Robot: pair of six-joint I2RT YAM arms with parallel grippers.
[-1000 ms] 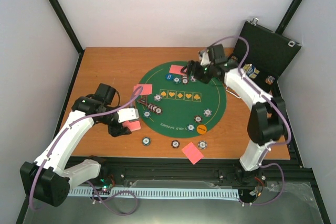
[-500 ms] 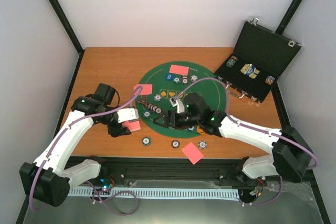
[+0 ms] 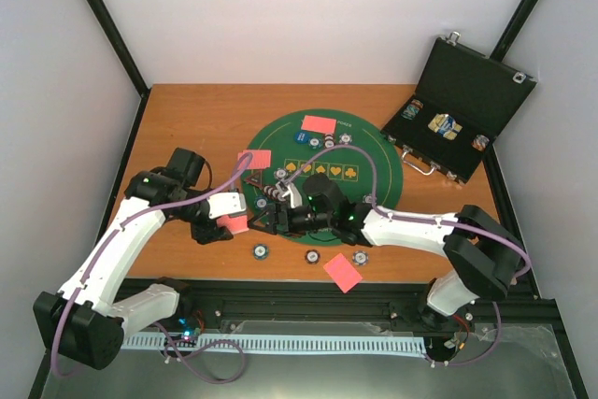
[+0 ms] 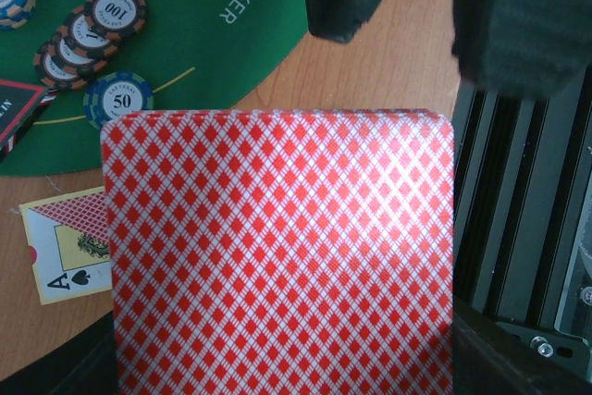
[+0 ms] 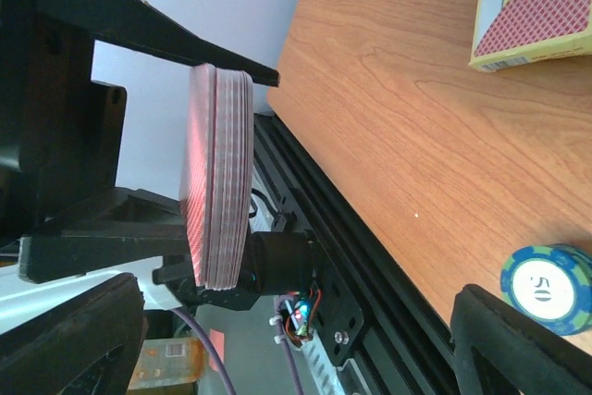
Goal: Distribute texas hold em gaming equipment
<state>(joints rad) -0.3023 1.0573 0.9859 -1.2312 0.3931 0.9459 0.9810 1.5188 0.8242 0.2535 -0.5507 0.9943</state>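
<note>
My left gripper (image 3: 217,223) is shut on a thick deck of red-backed cards (image 4: 277,256) and holds it above the wood at the mat's left edge. Its fingers are hidden behind the deck. My right gripper (image 3: 265,217) reaches across the green mat and is open and empty. Its fingers (image 5: 74,339) stand wide apart, facing the deck's edge (image 5: 222,182) without touching it. Striped chips lie on the mat (image 3: 273,195) and on the wood in front (image 3: 260,251). Loose pink cards lie at the mat's far side (image 3: 319,124) and near the front edge (image 3: 343,273).
A card box (image 3: 254,158) lies at the mat's left rim, and it also shows in the left wrist view (image 4: 65,247). The open black case (image 3: 467,105) stands at the back right with chips inside. The big green mat (image 3: 374,161) covers the table's middle.
My right arm has swung from the mat's far side across to the left, ending open beside the held deck. My left arm and its deck have stayed put.
</note>
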